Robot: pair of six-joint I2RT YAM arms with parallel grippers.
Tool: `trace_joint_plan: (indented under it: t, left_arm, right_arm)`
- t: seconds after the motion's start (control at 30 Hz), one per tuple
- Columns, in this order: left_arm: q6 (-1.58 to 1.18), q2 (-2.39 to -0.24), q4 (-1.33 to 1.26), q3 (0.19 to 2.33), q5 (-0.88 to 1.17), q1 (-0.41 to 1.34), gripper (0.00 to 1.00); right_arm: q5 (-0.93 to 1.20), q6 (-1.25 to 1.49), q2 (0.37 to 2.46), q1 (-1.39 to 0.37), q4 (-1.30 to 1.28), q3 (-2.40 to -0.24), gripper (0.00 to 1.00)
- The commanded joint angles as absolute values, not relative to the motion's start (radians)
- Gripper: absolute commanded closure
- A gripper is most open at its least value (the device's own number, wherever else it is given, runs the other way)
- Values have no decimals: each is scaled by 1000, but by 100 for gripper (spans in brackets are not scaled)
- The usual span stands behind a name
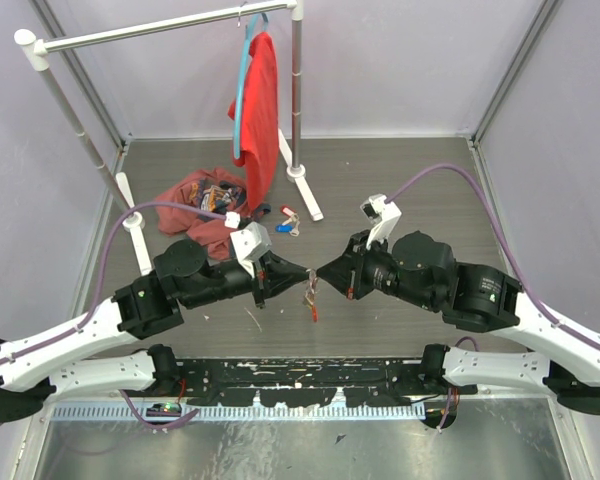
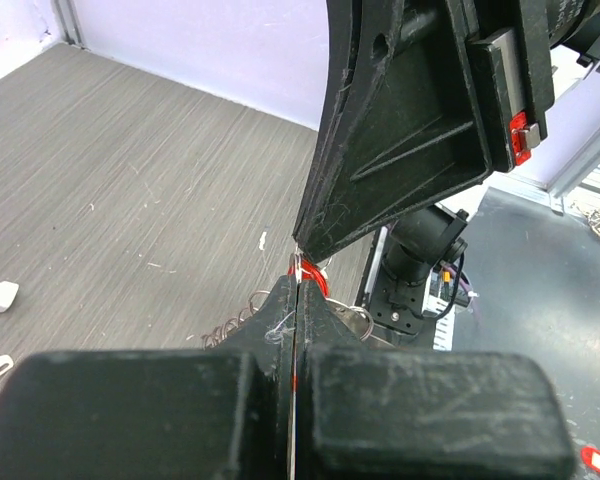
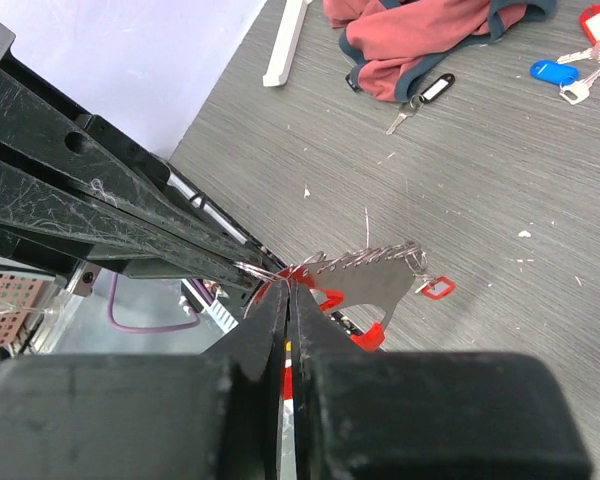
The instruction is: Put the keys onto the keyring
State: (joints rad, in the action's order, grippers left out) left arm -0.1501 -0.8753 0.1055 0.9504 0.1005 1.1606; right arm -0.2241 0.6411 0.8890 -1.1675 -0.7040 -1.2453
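My left gripper and right gripper meet tip to tip above the floor's middle. Both are shut on the keyring, whose silver chain and red tag hang between them. In the right wrist view my right gripper pinches a thin red and yellow piece. The chain, a flat grey plate and a small red tag stretch beyond it. In the left wrist view my left gripper clamps a thin metal edge with red on it. Loose keys with blue and red tags lie on the floor behind.
A clothes rack holds a red shirt on a blue hanger hoop. A heap of red clothes lies at its foot. A black-tagged key lies beside the heap, with blue-tagged and red-tagged keys nearby.
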Motion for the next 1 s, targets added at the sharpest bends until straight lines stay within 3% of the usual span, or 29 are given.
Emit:
trace_joint_plan:
  t: [0.0,0.3,0.67,0.97]
  left_arm:
    - [-145,-837,-6,952,118,1162,100]
    - [-144,-834,-8,953,120,1163,100]
    - [-142,-834,-10,955,122,1162,100]
    - [-157,-818,-38,953,166,1162,100]
  right_arm:
    - [-283,665,852,-1164,-697,-1213,91]
    - [-301,679,823,-1164,-673,-1194,86]
    - [-295,662,830,-1163,-665,-1200,87]
    - [-178,389,729,-1163,-523,-1163,69]
